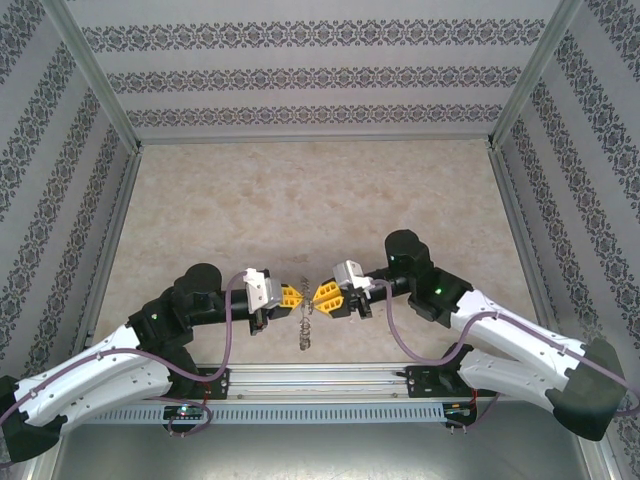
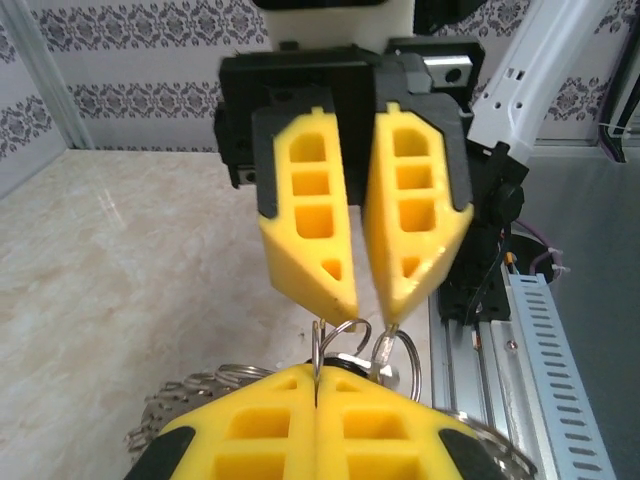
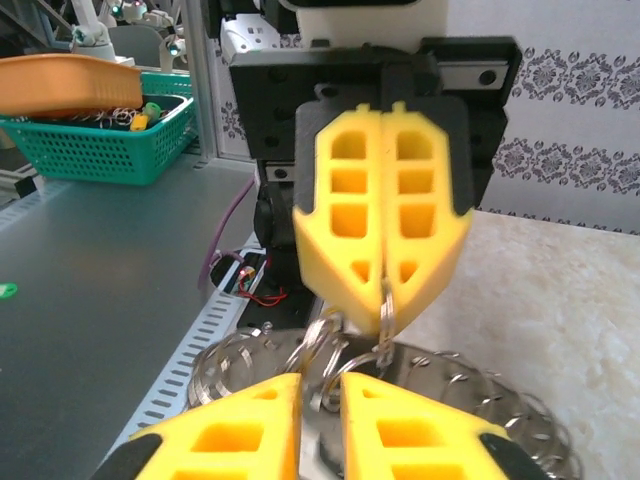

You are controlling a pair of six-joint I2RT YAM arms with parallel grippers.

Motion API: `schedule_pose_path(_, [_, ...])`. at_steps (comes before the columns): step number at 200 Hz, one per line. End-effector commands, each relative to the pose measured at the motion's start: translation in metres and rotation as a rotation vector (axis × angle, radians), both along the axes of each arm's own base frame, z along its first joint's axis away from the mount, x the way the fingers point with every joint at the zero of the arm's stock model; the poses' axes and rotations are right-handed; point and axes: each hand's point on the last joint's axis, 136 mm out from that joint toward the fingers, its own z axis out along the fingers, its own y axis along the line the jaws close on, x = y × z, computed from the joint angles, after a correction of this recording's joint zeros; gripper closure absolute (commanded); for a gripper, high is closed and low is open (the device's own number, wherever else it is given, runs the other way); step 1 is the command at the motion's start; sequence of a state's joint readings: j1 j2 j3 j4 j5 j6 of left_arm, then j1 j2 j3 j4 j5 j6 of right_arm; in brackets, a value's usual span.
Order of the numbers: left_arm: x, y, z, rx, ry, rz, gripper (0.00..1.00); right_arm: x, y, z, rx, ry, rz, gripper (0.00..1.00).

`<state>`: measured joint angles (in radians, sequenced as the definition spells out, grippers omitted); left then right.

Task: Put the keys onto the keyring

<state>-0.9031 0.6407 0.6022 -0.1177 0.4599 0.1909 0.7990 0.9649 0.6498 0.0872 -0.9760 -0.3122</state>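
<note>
The keyring (image 1: 307,328) hangs between both grippers just above the table's front edge. Its flat grey disc fringed with wire loops shows in the right wrist view (image 3: 500,400) and the left wrist view (image 2: 180,405). My left gripper (image 1: 293,297) (image 2: 317,372) is shut on a thin wire loop of the keyring. My right gripper (image 1: 322,295) (image 3: 320,385) faces it tip to tip, jaws slightly apart, with loops standing in the gap. A short silvery piece (image 2: 384,349) sits under one right fingertip. I cannot pick out the keys among the loops.
A metal rail (image 1: 320,385) and a slotted cable duct (image 2: 545,370) run along the near edge under the grippers. A green basket (image 3: 100,135) with an orange tray on it stands off the table. Patterned walls enclose the marble table (image 1: 300,200).
</note>
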Motion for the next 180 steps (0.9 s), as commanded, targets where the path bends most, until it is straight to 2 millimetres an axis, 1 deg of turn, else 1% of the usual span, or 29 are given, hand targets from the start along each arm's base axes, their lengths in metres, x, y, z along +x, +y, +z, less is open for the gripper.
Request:
schedule_pose_path(1, [0.004,0.001,0.027,-0.083,-0.073,0.022,1.0,-0.003,-0.002,0.007,0.033,-0.023,-0.014,0.8])
schedule_pose_path(32, [0.004,0.002,0.026,-0.077,-0.082,0.027,1.0,0.009,-0.004,0.017,0.052,-0.044,-0.109,0.78])
schedule_pose_path(54, [0.004,0.002,0.026,-0.073,-0.085,0.024,1.0,0.025,-0.004,0.024,0.053,-0.052,-0.204,0.77])
schedule_pose_path(64, [0.003,0.002,0.025,-0.07,-0.083,0.019,1.0,0.029,-0.003,0.025,0.049,-0.046,-0.219,0.77])
schedule_pose_path(97, [0.002,-0.001,0.022,-0.06,-0.073,0.002,1.0,0.024,0.003,0.024,0.052,-0.026,-0.165,0.76])
schedule_pose_path(117, [0.002,-0.002,0.02,-0.056,-0.067,0.0,1.0,0.021,0.003,0.023,0.055,-0.021,-0.146,0.75])
schedule_pose_path(147, [0.003,-0.003,0.017,-0.048,-0.06,-0.003,1.0,0.016,0.004,0.027,0.071,-0.023,-0.119,0.74])
schedule_pose_path(180, [0.004,-0.005,0.018,-0.049,-0.059,-0.005,1.0,0.014,0.006,0.026,0.069,-0.013,-0.096,0.72])
